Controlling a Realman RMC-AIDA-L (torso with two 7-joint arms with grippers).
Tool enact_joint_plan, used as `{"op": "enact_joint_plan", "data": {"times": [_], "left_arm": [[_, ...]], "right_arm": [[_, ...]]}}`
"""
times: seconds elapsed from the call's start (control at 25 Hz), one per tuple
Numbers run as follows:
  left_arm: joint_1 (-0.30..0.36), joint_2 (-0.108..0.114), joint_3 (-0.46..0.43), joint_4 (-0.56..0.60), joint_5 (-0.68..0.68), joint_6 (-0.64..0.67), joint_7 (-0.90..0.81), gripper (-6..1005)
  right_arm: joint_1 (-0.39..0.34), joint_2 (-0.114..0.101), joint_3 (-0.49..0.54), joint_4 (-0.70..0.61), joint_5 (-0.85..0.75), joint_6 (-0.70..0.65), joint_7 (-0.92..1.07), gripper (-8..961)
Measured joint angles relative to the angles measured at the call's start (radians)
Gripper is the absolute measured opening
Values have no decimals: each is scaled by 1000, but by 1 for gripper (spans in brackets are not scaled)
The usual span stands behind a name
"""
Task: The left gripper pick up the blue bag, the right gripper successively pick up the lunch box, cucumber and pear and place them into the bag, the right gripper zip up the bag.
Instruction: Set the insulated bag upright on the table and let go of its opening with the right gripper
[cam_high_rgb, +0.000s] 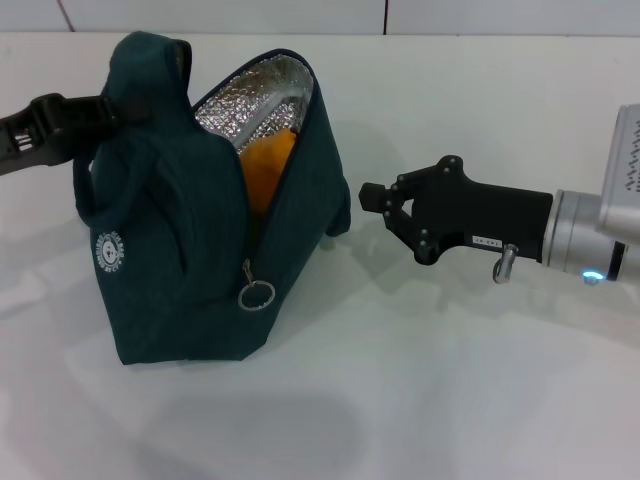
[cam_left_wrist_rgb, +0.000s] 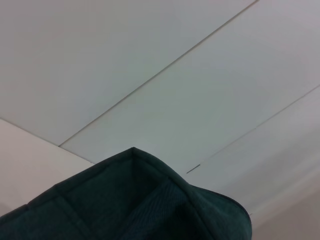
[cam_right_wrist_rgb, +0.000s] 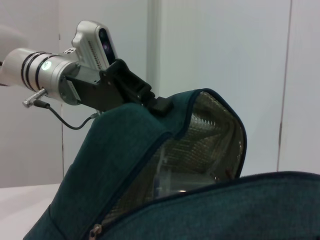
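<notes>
- Teal-blue fabric bag stands on the white table, top clamped by my left gripper; orange pear inside.
- Right gripper empty, fingers closed, just beside the bag.
- Next I'd pinch the metal ring zipper pull squarely and pull along the seam.

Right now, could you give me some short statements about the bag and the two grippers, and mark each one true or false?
1. The blue bag is zipped fully shut. False: its top gapes open, showing the foil lining.
2. The pear is inside the bag. True.
3. The right gripper is holding the ring zipper pull. False: it is closed beside the bag and apart from the ring.
4. The left gripper is at the bag's upper left corner, gripping the fabric. True.
5. The bag lies flat on the table. False: it stands upright.
</notes>
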Motion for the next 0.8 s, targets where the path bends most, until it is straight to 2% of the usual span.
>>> {"op": "enact_joint_plan", "data": {"times": [0.2, 0.36, 0.6, 0.8], "left_arm": [[5, 2, 0, 5, 0, 11, -3, 47], [11, 3, 0, 5, -5, 12, -3, 47], [12, 2, 0, 6, -7, 12, -3, 46], [9, 2, 0, 6, -7, 12, -3, 46]], "right_arm": [[-8, -1, 11, -1, 3, -16, 31, 10], [-9, -10, 26, -1, 1, -38, 83, 22], [18, -21, 38, 11, -43, -43, 148, 181], [25, -9, 37, 6, -106, -40, 161, 408]]}}
